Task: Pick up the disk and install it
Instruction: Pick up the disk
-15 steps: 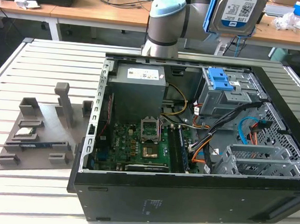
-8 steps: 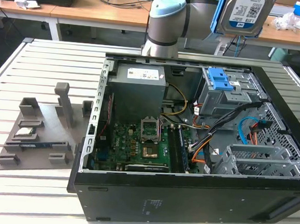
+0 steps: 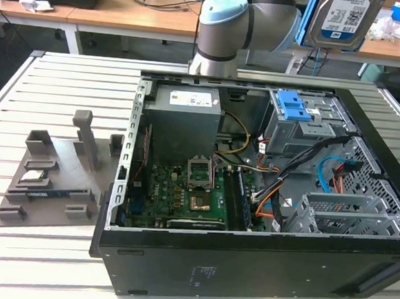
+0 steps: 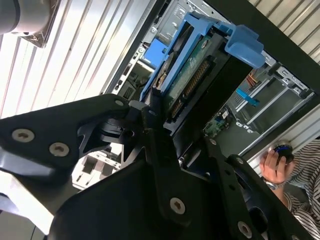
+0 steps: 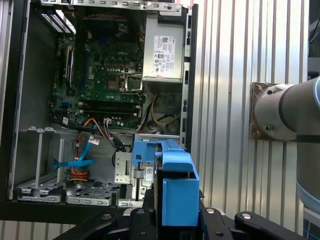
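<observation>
Fingers (image 4: 157,150) clamp the disk (image 3: 345,19) — high above the open case (image 3: 246,264).

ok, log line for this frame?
gripper: shut on disk | disk: held up above open computer case | install: not done

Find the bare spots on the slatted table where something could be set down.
On the table, bare slats lie behind the gray holder and in front of it, at the exterior view's left of the computer case. Inside the case it is crowded: circuit board, cables, drive cages.
</observation>
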Controlling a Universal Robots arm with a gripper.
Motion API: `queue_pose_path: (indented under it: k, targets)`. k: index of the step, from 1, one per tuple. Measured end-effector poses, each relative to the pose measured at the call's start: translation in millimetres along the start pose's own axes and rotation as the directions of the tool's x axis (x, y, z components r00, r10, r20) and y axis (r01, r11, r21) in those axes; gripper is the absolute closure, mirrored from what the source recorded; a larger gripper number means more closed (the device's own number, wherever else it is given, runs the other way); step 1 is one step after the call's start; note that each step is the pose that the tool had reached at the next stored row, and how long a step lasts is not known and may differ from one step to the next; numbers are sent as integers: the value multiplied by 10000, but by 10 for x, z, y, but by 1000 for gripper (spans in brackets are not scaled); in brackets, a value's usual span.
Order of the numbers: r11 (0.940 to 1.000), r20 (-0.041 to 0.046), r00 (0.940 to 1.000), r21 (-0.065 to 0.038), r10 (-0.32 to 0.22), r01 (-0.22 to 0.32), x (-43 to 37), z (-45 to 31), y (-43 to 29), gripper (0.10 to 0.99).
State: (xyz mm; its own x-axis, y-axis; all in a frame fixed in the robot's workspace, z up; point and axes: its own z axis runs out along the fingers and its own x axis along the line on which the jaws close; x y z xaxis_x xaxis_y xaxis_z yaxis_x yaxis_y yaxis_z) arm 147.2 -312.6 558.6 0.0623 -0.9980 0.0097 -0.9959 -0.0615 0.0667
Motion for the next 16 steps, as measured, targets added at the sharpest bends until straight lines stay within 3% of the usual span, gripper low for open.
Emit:
queue_pose_path:
  k: [9, 16]
  targets:
    - [10000, 0, 10000, 0, -2, 2, 15, -16, -246, 718]
    - [10000, -1, 10000, 0, -1, 1, 43, -17, -263, 718]
